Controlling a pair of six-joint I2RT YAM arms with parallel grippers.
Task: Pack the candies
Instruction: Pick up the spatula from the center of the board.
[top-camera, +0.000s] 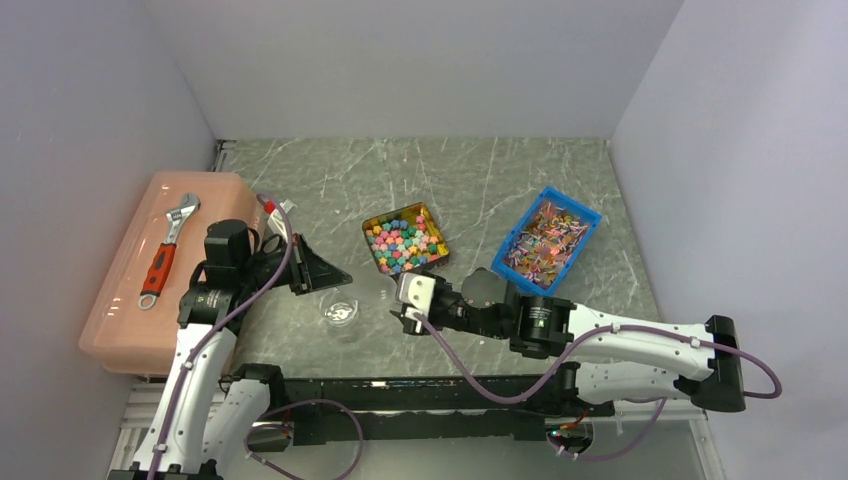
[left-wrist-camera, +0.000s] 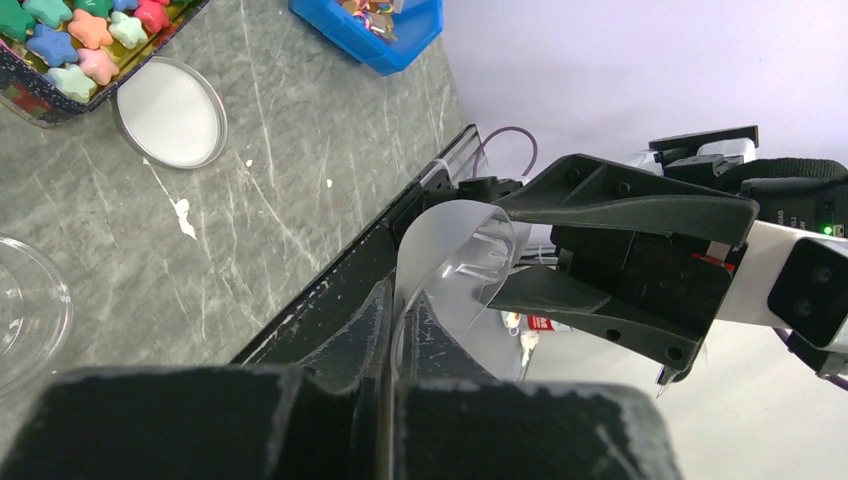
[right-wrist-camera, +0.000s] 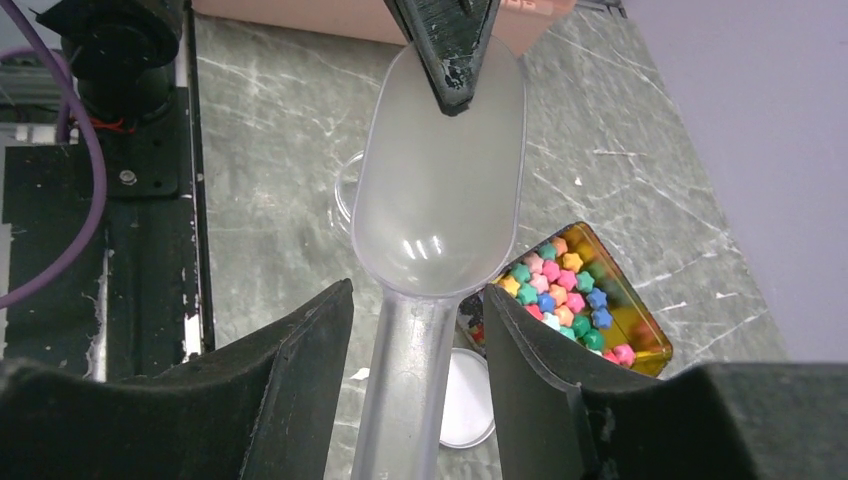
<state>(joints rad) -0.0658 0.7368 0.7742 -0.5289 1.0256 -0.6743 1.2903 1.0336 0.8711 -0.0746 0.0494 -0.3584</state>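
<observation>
The candies (top-camera: 404, 241) are small star-shaped lumps in mixed colours, filling a yellow tin (top-camera: 437, 222); they also show in the right wrist view (right-wrist-camera: 562, 285) and the left wrist view (left-wrist-camera: 75, 35). A clear plastic scoop (right-wrist-camera: 440, 170) hangs in the air between both arms. My left gripper (left-wrist-camera: 398, 300) is shut on the rim of the scoop's bowl (left-wrist-camera: 455, 245); its fingers (right-wrist-camera: 450, 50) show at the top of the right wrist view. My right gripper (right-wrist-camera: 418, 300) is open, with a finger on either side of the scoop's handle (right-wrist-camera: 405, 400) and a gap on both sides.
A small clear dish (top-camera: 340, 310) and a white round lid (right-wrist-camera: 468, 400) lie on the table in front of the tin. A blue bin (top-camera: 578, 210) of wrapped sweets stands at the right. A pink box (top-camera: 120, 300) with a wrench (top-camera: 165, 250) on it stands at the left.
</observation>
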